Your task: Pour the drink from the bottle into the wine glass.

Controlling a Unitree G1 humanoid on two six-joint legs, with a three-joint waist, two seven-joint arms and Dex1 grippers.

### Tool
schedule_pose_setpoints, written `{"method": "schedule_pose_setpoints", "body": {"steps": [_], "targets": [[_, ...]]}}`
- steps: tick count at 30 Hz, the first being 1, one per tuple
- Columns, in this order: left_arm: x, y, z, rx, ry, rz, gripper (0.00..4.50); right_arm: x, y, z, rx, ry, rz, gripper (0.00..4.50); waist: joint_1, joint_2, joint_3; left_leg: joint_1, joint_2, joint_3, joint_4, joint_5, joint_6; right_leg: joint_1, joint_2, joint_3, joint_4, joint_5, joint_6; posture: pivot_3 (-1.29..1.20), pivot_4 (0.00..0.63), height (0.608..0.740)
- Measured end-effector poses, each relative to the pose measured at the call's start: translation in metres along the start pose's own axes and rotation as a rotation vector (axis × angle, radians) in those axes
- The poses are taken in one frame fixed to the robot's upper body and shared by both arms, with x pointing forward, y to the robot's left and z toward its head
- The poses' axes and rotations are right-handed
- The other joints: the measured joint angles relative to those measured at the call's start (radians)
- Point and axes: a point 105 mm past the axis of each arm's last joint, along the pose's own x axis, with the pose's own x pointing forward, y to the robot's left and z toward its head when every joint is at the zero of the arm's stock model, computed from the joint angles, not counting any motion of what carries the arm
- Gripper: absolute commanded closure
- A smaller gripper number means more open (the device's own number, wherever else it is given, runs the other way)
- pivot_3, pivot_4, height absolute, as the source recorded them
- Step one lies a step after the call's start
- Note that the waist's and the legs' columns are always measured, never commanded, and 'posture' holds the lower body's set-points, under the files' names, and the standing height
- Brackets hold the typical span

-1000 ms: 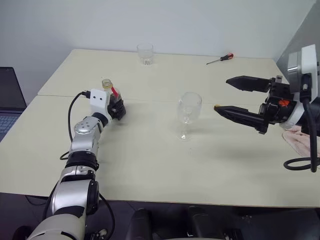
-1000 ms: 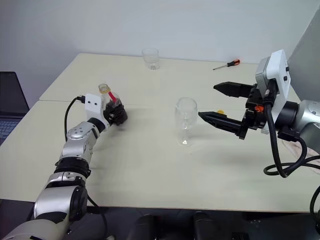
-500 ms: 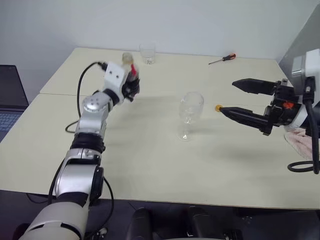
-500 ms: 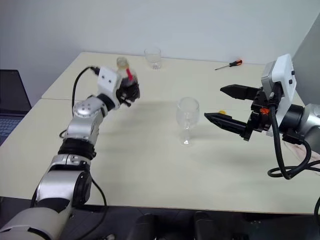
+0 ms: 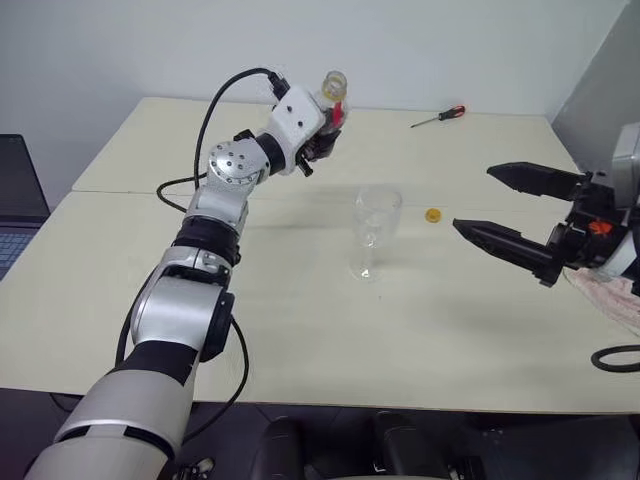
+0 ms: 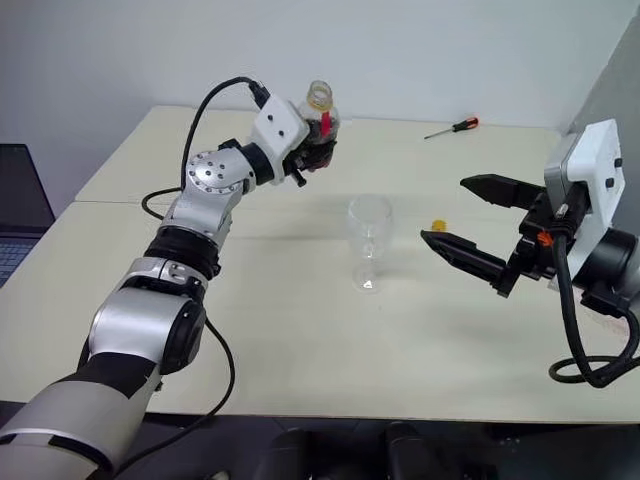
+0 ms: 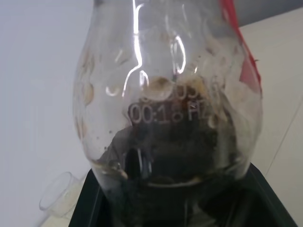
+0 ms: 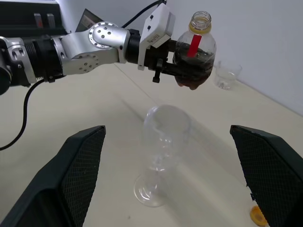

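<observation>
My left gripper (image 5: 318, 148) is shut on the belly of the bottle (image 5: 333, 100) and holds it upright, high above the table, beyond the wine glass and to its left. The bottle's mouth is open, with a red strip on the neck. The dark drink (image 8: 191, 72) fills its lower part. The wine glass (image 5: 375, 226) stands empty mid-table. A yellow cap (image 5: 433, 215) lies to its right. My right gripper (image 5: 474, 199) hovers open right of the glass, pointing toward it, with nothing between its fingers.
A screwdriver (image 5: 440, 117) lies at the table's far right. A clear tumbler (image 8: 226, 75) stands near the far edge behind the bottle. A pinkish cloth (image 5: 612, 302) lies at the right edge, and a laptop (image 5: 15, 200) sits left of the table.
My left arm lifted the bottle off the table and carried it up and to the right, toward the wine glass. The right gripper drew back slightly, still open.
</observation>
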Motion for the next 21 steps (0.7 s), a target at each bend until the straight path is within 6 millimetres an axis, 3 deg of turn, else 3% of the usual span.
{"method": "schedule_pose_setpoints", "body": {"steps": [11, 21], "targets": [[0.004, -0.023, 0.003, 0.194, -0.041, -0.099, 2.81, -0.003, 0.006, -0.004, 0.009, 0.014, -0.042, 0.00, 0.001, 0.000, 0.000, 0.000, 0.000, 0.000, 0.000, 0.000, 0.000, 0.000, 0.000, 0.001, 0.000, 0.000, 0.000, 0.00, 0.150, 0.740], [0.004, -0.031, 0.000, 0.360, -0.037, -0.122, 2.81, -0.003, 0.008, -0.003, 0.020, 0.007, -0.049, 0.00, 0.001, 0.000, 0.000, 0.000, 0.000, 0.000, 0.000, 0.000, 0.000, 0.000, 0.000, 0.001, 0.000, 0.000, 0.000, 0.00, 0.150, 0.740]]}}
